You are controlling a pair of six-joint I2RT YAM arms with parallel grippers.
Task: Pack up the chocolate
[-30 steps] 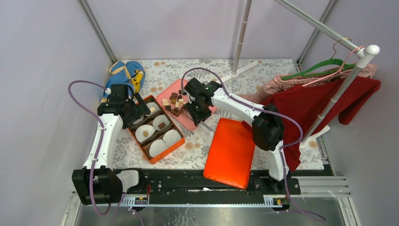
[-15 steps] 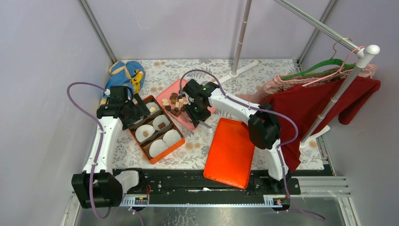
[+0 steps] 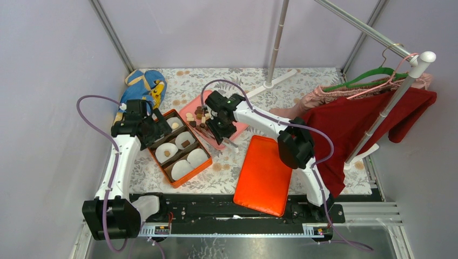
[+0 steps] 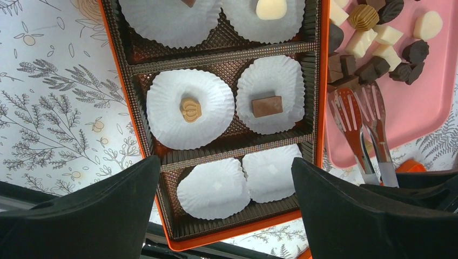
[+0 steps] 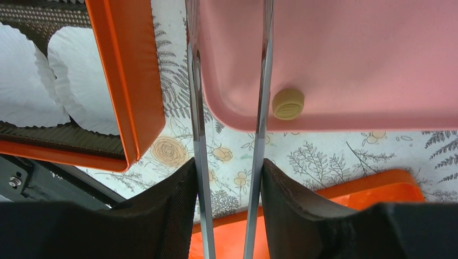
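Brown, tan and cream chocolate (image 4: 361,42), small squarish or rounded bites; more than a dozen lie heaped at one end of a pink tray (image 4: 432,102), and one round tan piece (image 5: 288,103) sits alone near the tray's rim. Four more are packed in the orange box (image 4: 322,81) just beside the tray. The box has three compartments and six white paper liners (image 4: 216,189): a cream piece, a tan moulded one, a brown bar and a brown bit cut off by the frame edge each lie in a liner, and two liners are bare. Left gripper (image 4: 226,167) hovers over the box, jaws spread wide, holding nothing. Right gripper (image 5: 228,167) is clamped on a pair of metal tongs (image 4: 359,129), whose orange slotted tips rest by the heap. One flat orange lid (image 3: 264,172) lies nearby. Surface is a floral tablecloth (image 3: 227,86). One blue bag (image 3: 141,86) sits at the far corner, a red garment (image 3: 367,118) hangs on a rail (image 3: 356,24), and pale lilac walls (image 3: 54,81) stand around.
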